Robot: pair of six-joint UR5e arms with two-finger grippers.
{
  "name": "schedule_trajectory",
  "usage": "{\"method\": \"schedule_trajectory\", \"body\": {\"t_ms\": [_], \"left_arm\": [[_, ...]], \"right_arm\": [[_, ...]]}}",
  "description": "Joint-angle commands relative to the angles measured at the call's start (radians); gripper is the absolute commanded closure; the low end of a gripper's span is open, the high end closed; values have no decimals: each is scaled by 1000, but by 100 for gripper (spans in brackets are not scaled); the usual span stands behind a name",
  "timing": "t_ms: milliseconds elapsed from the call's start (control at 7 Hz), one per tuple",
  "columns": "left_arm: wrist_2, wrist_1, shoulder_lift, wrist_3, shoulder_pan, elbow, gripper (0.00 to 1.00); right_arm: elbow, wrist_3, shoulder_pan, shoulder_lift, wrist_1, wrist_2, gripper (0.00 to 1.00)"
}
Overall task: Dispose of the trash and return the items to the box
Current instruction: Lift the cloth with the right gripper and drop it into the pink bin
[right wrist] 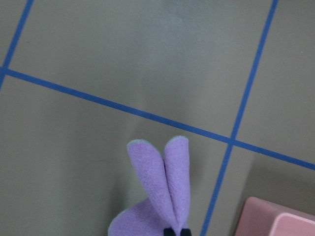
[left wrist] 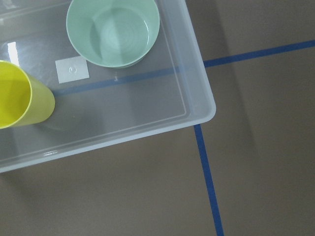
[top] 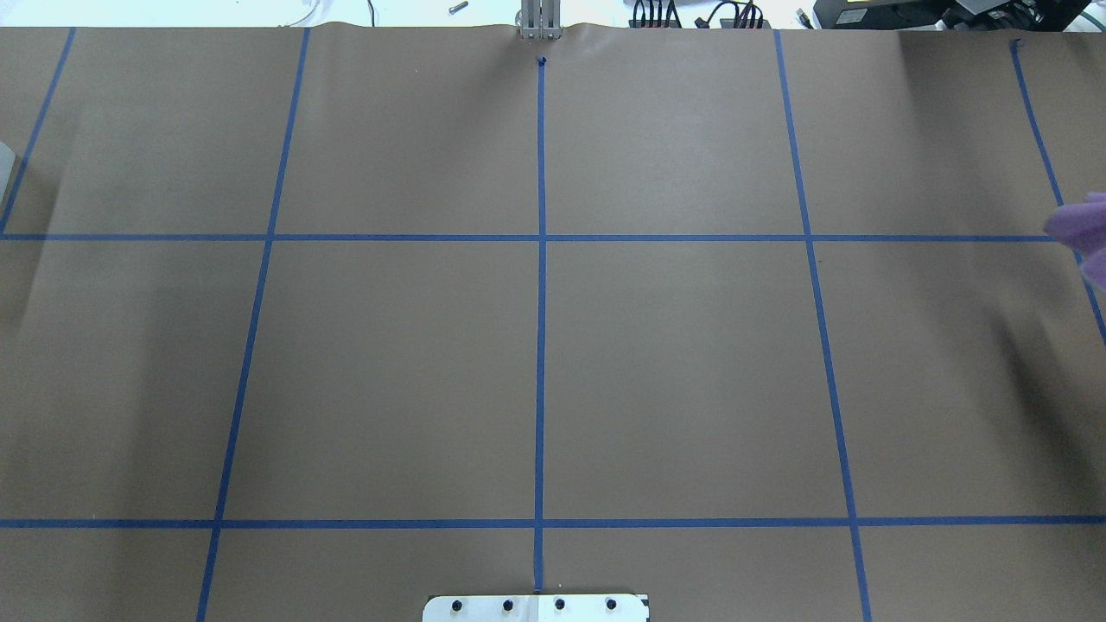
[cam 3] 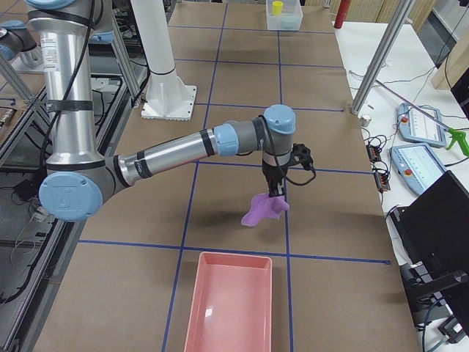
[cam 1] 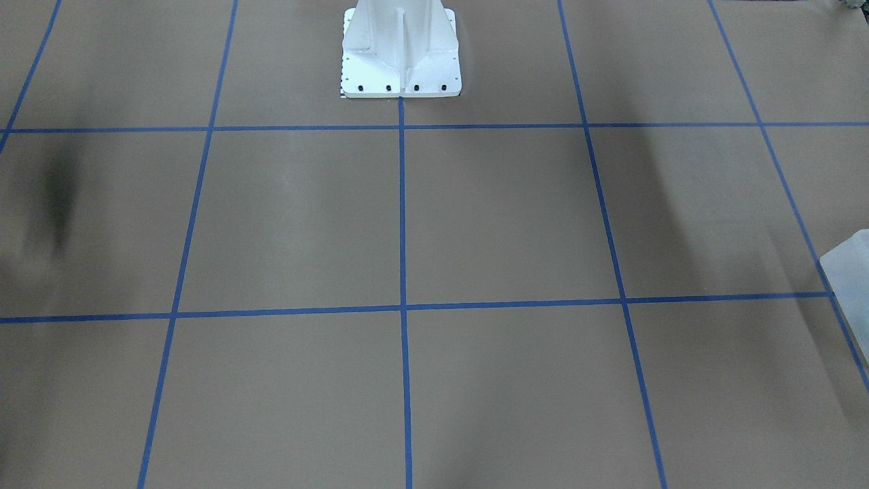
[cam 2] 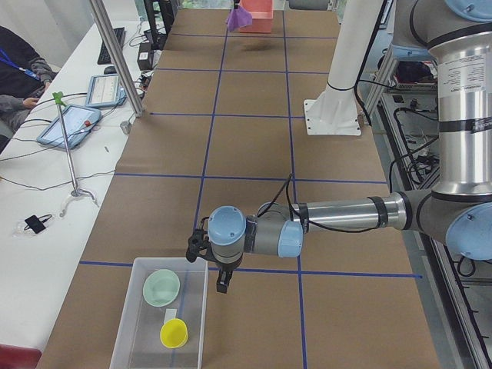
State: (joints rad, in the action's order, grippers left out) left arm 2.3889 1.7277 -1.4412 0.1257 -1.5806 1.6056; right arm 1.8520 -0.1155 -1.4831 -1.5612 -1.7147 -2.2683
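The right end effector (cam 3: 278, 196) pinches a limp cloth (cam 3: 264, 211) short of the pink tray (cam 3: 229, 308); let go here, it would likely miss. The box (cam 2: 123, 338) sits far left by the left end effector (cam 2: 223, 280), whose grip I cannot tell.

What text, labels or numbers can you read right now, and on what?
Nothing is legible.
White sticker inside the box: faint mark, unreadable.
Printing on the left arm: too small to read.
Tablets at the side: screens too blurred.

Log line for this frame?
right tool: shut on purple cloth, off table, short of pink tray | left tool: by box corner, state unclear | box: green bowl, yellow cup inside
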Motion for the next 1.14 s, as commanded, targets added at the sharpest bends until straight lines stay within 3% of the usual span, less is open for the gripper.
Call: {"method": "schedule_trajectory", "body": {"t_ms": [0, 286, 429, 714, 1000], "left_arm": [[3, -30, -8, 0, -1, 8, 1], [3, -25, -8, 0, 1, 8, 1], [3, -25, -7, 0, -1, 8, 1], [3, -25, -7, 0, 1, 8, 1], [4, -34, -4, 0, -1, 4, 1]], "right_arm": [[-109, -246, -239, -43, -73, -11, 100], [-232, -406, -322, -78, -66, 54, 100], [-266, -395, -321, -124, -25, 68, 100], [-425, -344, -309, -116, 126, 62, 100], [-435, -207, -260, -109, 158, 56, 100]]}}
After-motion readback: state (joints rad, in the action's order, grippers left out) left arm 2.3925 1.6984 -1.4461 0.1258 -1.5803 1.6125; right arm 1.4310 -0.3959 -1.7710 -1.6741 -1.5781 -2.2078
